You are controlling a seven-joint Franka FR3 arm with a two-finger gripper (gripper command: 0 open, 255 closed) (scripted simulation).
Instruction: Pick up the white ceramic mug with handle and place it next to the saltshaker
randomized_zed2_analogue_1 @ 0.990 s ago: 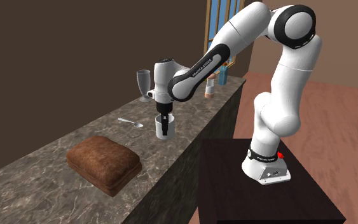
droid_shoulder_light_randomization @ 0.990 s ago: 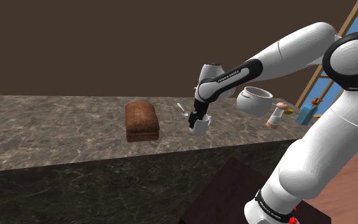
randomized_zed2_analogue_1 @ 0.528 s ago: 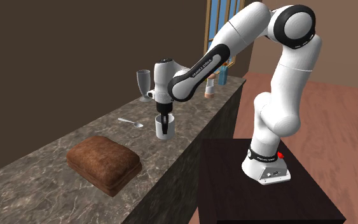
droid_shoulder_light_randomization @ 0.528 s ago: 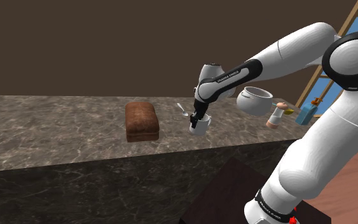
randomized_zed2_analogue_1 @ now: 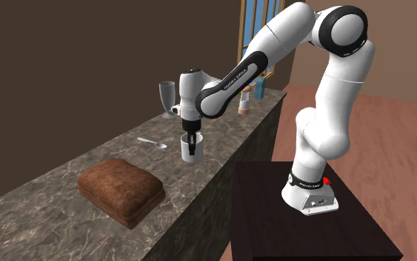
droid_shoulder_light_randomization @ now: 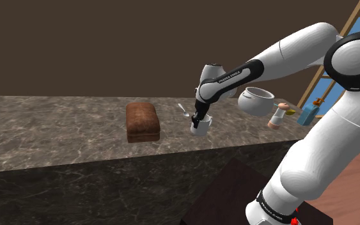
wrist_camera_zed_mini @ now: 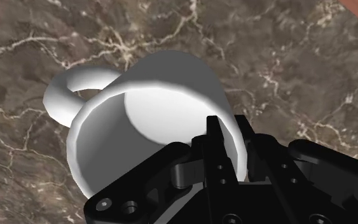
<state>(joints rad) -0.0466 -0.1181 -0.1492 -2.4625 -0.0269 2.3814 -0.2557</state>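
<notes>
Pincer (droid_shoulder_light_randomization: 197, 119) is down on the white mug (droid_shoulder_light_randomization: 200, 126), and over the last second almost nothing has shifted. Mug and pincer sit no higher in the shoulder view than they did, so I read this as a pause before the lift.

From the wrist view the grip is plain: the pincer (wrist_camera_zed_mini: 229, 137) is pinching the mug's (wrist_camera_zed_mini: 152, 108) wall, one finger inside the rim and one outside, on the side away from the handle (wrist_camera_zed_mini: 66, 95). The mug looks tipped toward the camera there, but that may be only the hand's angle; I can't say it hangs level.

In the second exterior view the mug (randomized_zed2_analogue_1: 190, 148) is at the bench's (randomized_zed2_analogue_1: 44, 196) near edge, with the spoon (randomized_zed2_analogue_1: 152, 142) just beside it and the brown loaf (randomized_zed2_analogue_1: 121, 191) well apart. Its base hasn't cleared the stone yet — there is no gap to see.

So, as I judge it, the grasp is made and the carry is all to come. The saltshaker (droid_shoulder_light_randomization: 276, 116) stands well off toward the shoulder view's right, with a white round pot (droid_shoulder_light_randomization: 256, 101) close by it. I want more height before I swing across, and a set-down spot on the shaker's near side, clear of that pot. A rim pinch like this can let the mug swing, so I'd go gently.
</notes>
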